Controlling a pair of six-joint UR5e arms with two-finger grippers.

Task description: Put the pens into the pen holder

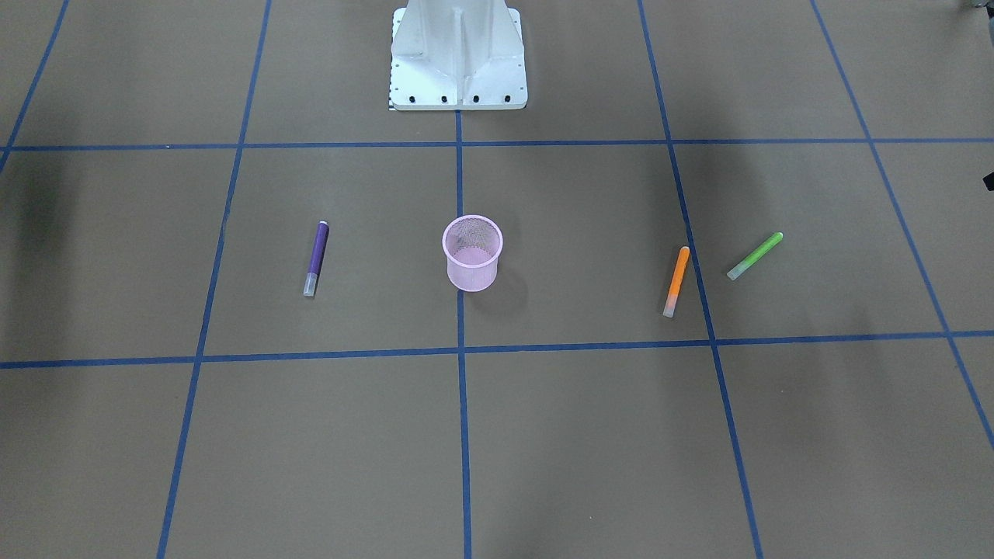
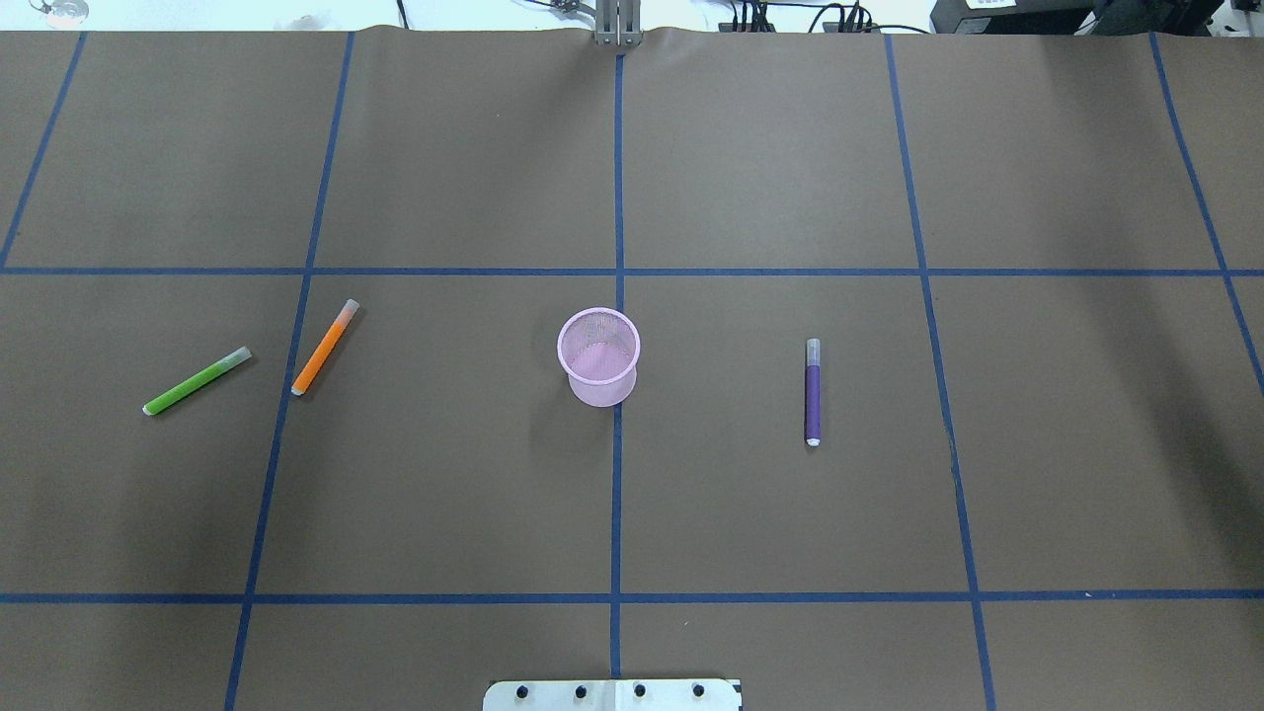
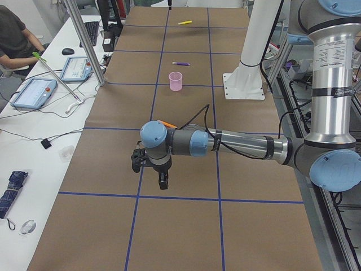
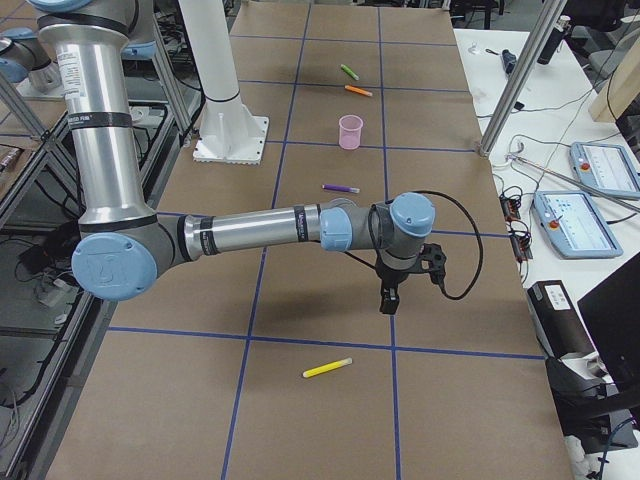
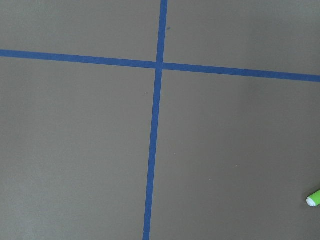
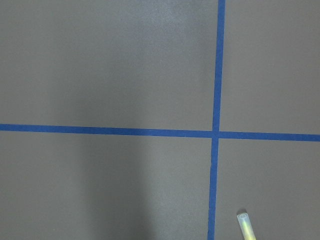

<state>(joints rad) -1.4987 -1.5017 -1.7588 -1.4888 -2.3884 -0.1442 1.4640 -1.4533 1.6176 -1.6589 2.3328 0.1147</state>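
Observation:
The pink mesh pen holder (image 2: 598, 360) stands upright and empty at the table's middle; it also shows in the front view (image 1: 472, 256). The purple pen (image 2: 813, 393) lies to its right. The orange pen (image 2: 324, 348) and green pen (image 2: 197, 381) lie to its left. The yellow pen (image 4: 328, 368) lies far out on the right end, near my right gripper (image 4: 388, 300); its tip shows in the right wrist view (image 6: 246, 226). My left gripper (image 3: 162, 182) hangs above the table near the orange pen (image 3: 166, 123). I cannot tell whether either gripper is open or shut.
The robot's white base (image 1: 458, 62) stands behind the cup. Blue tape lines (image 2: 617, 494) divide the brown table cover. Metal posts (image 4: 520, 70), teach pendants (image 4: 590, 165) and cables lie along the operators' side. A person (image 3: 14, 39) sits at that bench.

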